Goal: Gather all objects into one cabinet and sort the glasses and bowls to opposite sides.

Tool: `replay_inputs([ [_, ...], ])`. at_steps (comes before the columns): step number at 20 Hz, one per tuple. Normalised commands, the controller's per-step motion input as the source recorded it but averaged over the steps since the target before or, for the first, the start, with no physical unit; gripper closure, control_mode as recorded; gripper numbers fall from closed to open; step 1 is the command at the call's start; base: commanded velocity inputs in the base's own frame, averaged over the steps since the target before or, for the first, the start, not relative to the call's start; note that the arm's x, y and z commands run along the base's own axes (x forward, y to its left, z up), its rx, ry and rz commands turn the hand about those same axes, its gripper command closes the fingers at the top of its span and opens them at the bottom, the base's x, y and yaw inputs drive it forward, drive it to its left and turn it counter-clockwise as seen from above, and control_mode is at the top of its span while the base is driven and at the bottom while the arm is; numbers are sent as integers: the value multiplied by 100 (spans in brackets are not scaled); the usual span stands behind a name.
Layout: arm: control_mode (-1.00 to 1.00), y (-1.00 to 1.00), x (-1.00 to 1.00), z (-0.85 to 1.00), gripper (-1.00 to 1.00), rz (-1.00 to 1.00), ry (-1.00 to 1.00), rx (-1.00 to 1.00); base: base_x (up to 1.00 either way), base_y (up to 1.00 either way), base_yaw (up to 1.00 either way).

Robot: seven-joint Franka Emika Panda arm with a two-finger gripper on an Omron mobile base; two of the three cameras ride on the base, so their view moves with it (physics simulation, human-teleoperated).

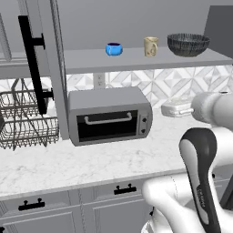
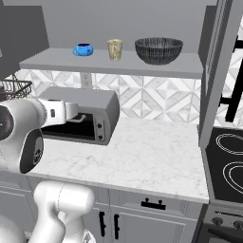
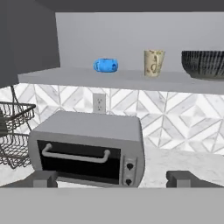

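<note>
The gripper [image 3: 112, 178] stands fully open and holds nothing, level with the toaster oven [image 3: 87, 148] on the counter. For the next pick, judged from here: raise the hand to shelf height and approach squarely. On the cabinet shelf [image 1: 136, 59] sit the tiny glossy blue mug [image 1: 113, 48], cream mug [image 1: 151, 46] and wide ribbed dark bowl [image 1: 188, 44], well apart.

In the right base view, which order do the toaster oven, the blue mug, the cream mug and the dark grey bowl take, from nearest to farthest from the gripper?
1. Toaster oven: on the counter, right at the open gripper.
2. Blue mug: left end of the shelf, above the gripper.
3. Cream mug: middle of the shelf.
4. Dark grey bowl: right end of the shelf.
</note>
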Motion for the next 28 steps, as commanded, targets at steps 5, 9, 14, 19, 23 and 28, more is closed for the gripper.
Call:
replay_inputs([
  [5, -100, 4, -23, 6, -100, 1, -14, 7, 0, 0, 0],
  [9, -100, 0, -5, 79, -100, 0, 1, 29, 0, 0, 0],
  [14, -100, 7, -18, 20, -100, -1, 1, 8, 0, 0, 0],
  [19, -100, 1, -52, -3, -100, 0, -1, 9, 0, 0, 0],
  [23, -100, 10, -31, 0, -100, -2, -4, 4, 0, 0, 0],
  [28, -100, -12, -8, 5, -100, 0, 1, 25, 0, 0, 0],
])
